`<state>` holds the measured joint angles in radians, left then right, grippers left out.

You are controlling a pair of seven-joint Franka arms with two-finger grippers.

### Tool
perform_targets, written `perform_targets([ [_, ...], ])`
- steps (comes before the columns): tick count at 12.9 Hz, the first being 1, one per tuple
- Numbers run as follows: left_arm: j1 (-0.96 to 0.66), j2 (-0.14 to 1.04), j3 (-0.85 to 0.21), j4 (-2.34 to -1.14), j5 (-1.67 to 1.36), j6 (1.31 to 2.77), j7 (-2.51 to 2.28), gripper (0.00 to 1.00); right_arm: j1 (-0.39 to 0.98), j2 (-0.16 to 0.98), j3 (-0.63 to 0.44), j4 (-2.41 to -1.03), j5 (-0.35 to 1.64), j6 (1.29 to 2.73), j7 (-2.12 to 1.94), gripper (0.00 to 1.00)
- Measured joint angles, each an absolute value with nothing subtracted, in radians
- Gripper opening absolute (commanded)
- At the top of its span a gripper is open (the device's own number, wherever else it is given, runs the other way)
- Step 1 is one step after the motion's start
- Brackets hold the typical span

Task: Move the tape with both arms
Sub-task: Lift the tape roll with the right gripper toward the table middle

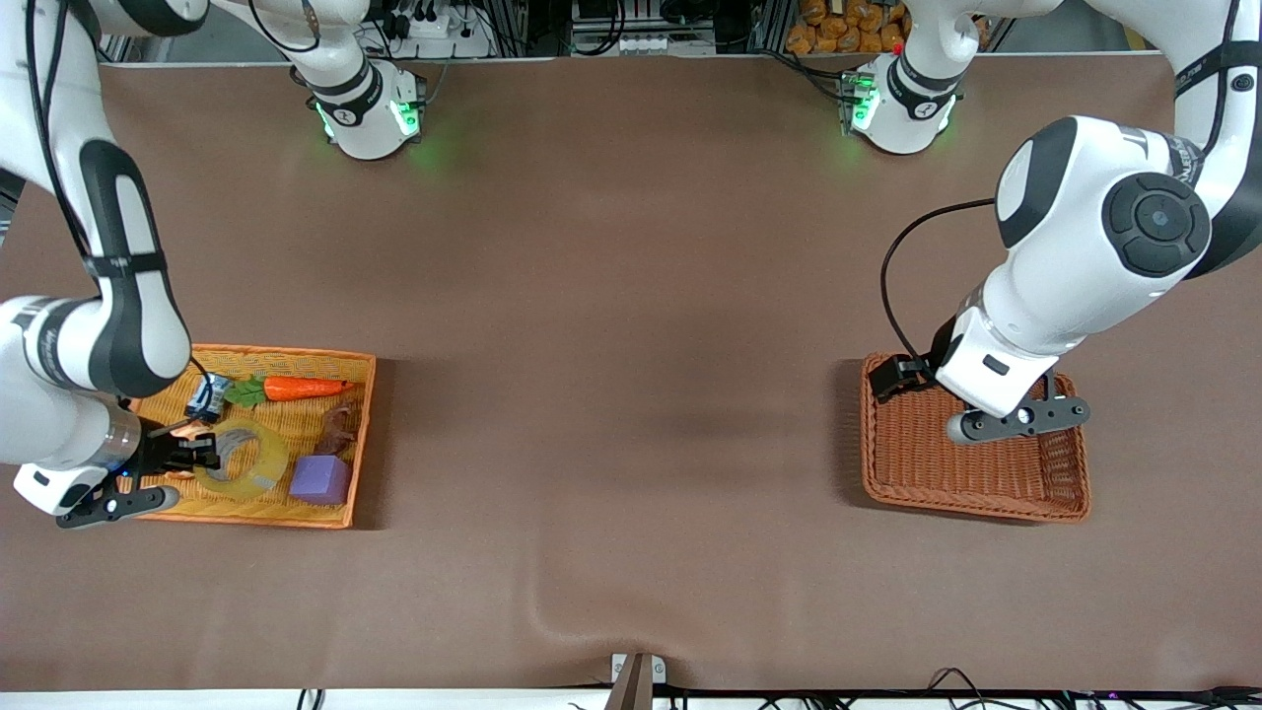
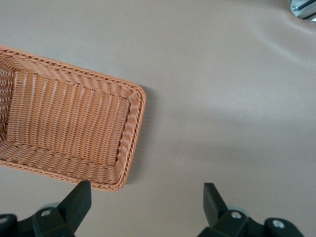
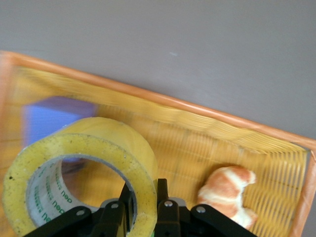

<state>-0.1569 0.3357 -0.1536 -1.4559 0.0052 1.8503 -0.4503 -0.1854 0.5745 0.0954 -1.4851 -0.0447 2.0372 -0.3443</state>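
Observation:
The tape (image 1: pixel 244 460), a yellowish ring with a grey-white core, is held above the orange-yellow basket (image 1: pixel 296 357) at the right arm's end of the table. My right gripper (image 1: pixel 200 454) is shut on the ring's wall. In the right wrist view, one finger is inside the tape (image 3: pixel 79 168) and one outside, with the gripper (image 3: pixel 144 202) clamped on it. The tape is clear of the basket floor. My left gripper (image 1: pixel 892 378) is open and empty over the edge of the brown wicker basket (image 1: pixel 976 463). In the left wrist view (image 2: pixel 145 200) it is beside the basket's corner (image 2: pixel 129 123).
The orange-yellow basket holds a carrot (image 1: pixel 296 388), a purple block (image 1: pixel 318 480), a croissant (image 3: pixel 227 192) and a small blue-white object (image 1: pixel 209 394). The brown wicker basket holds nothing. Bare brown table lies between the two baskets.

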Motion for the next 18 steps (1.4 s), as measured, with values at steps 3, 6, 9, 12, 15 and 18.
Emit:
perform_targets([
  [3, -0.159, 0.336, -0.158, -1.456, 0.005, 1.848, -0.45, 1.0, -0.167, 0.534, 0.171, -1.448, -0.044, 1.922, -0.296, 0.0],
  [6, -0.161, 0.34, -0.162, -1.462, 0.005, 1.845, -0.45, 1.0, -0.125, 0.539, 0.2, -1.447, -0.044, 1.914, -0.248, 0.0],
  [9, -0.17, 0.348, -0.167, -1.468, 0.005, 1.845, -0.45, 1.0, -0.043, 0.544, 0.204, -1.448, -0.038, 1.913, -0.154, 0.0],
  [12, -0.169, 0.352, -0.167, -1.469, 0.005, 1.845, -0.45, 1.0, 0.012, 0.548, 0.206, -1.448, 0.02, 1.878, -0.08, 0.0],
  [15, -0.166, 0.352, -0.167, -1.468, 0.005, 1.845, -0.45, 1.0, 0.079, 0.549, 0.209, -1.448, 0.035, 1.853, 0.016, 0.0],
  [18, -0.171, 0.352, -0.17, -1.469, 0.005, 1.842, -0.45, 1.0, 0.195, 0.577, 0.21, -1.451, 0.035, 1.909, 0.161, 0.0],
])
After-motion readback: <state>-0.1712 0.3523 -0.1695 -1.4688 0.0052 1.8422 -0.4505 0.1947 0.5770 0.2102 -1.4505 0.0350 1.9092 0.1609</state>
